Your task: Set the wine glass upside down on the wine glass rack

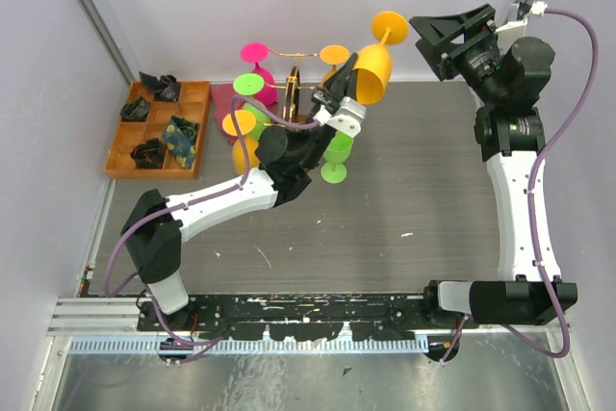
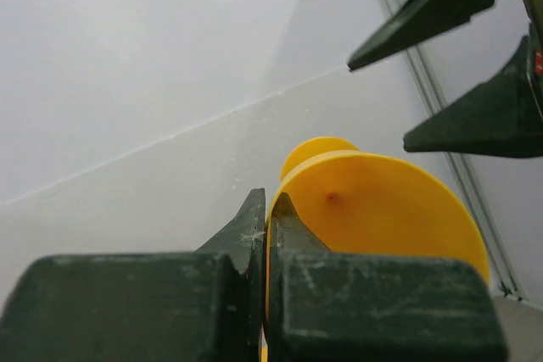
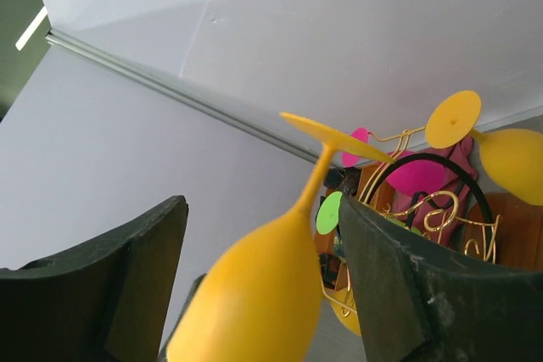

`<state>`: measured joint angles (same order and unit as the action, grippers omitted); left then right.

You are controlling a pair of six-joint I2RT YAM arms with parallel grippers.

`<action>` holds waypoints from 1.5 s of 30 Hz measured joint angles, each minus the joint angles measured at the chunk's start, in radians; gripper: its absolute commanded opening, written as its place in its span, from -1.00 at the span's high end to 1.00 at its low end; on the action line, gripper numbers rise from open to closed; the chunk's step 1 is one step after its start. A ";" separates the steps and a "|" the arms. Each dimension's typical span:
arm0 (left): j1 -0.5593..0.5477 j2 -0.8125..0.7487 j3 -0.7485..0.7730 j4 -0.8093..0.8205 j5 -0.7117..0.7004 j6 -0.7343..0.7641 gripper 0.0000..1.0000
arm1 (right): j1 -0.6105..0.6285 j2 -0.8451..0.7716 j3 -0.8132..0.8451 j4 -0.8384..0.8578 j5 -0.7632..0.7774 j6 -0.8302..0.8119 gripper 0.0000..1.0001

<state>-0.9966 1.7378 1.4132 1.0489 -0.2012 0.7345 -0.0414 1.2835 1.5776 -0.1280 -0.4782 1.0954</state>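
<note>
A yellow wine glass [image 1: 373, 66] is held in the air, foot up and tilted, to the right of the gold wire wine glass rack [image 1: 292, 84]. My left gripper [image 1: 346, 87] is shut on the rim of its bowl; in the left wrist view the jaws [image 2: 267, 209] pinch the yellow rim [image 2: 382, 218]. My right gripper [image 1: 428, 45] is open just right of the glass's foot. In the right wrist view its fingers [image 3: 263, 205] stand wide on either side of the yellow bowl [image 3: 254, 294], apart from it. The rack [image 3: 424, 209] shows behind.
Pink [image 1: 254, 52], green [image 1: 248, 84] and orange [image 1: 239, 123] glasses hang on the rack, and another green one [image 1: 334, 172] is near my left wrist. An orange wooden compartment tray [image 1: 154, 127] with small dark items sits at the left. White walls close the back.
</note>
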 measured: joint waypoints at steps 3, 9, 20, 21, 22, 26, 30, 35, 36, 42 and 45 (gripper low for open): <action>0.012 0.003 0.013 0.048 0.001 -0.003 1.00 | 0.000 0.000 -0.010 0.000 -0.007 0.017 -0.47; 0.027 0.017 0.015 0.082 0.004 -0.018 1.00 | 0.000 0.007 -0.054 0.036 -0.046 0.081 -0.39; 0.045 0.043 0.020 0.096 0.006 -0.050 1.00 | 0.017 0.103 -0.060 0.156 -0.103 0.179 -0.32; 0.046 0.043 0.021 0.098 0.006 -0.051 1.00 | 0.021 0.109 -0.060 0.163 -0.105 0.184 -0.31; 0.047 0.044 0.022 0.098 0.006 -0.053 1.00 | 0.026 0.114 -0.060 0.168 -0.106 0.188 -0.31; 0.048 0.051 0.031 0.102 0.006 -0.058 1.00 | 0.047 0.136 -0.060 0.183 -0.109 0.199 -0.30; 0.048 0.055 0.033 0.103 0.006 -0.060 1.00 | 0.072 0.157 -0.060 0.198 -0.111 0.208 -0.26; 0.048 0.055 0.033 0.106 0.005 -0.063 1.00 | 0.106 0.191 -0.060 0.232 -0.115 0.223 -0.17; 0.048 0.055 0.033 0.106 0.005 -0.063 1.00 | 0.113 0.198 -0.060 0.237 -0.117 0.225 -0.15; 0.053 0.060 0.033 0.105 -0.008 -0.063 1.00 | 0.123 0.221 -0.060 0.278 -0.119 0.248 0.08; 0.053 0.060 0.033 0.105 -0.011 -0.063 1.00 | 0.123 0.222 -0.059 0.294 -0.122 0.253 0.23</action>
<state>-0.9440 1.7981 1.4460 1.1542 -0.2119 0.6720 0.0814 1.5055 1.5185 0.1658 -0.6006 1.3479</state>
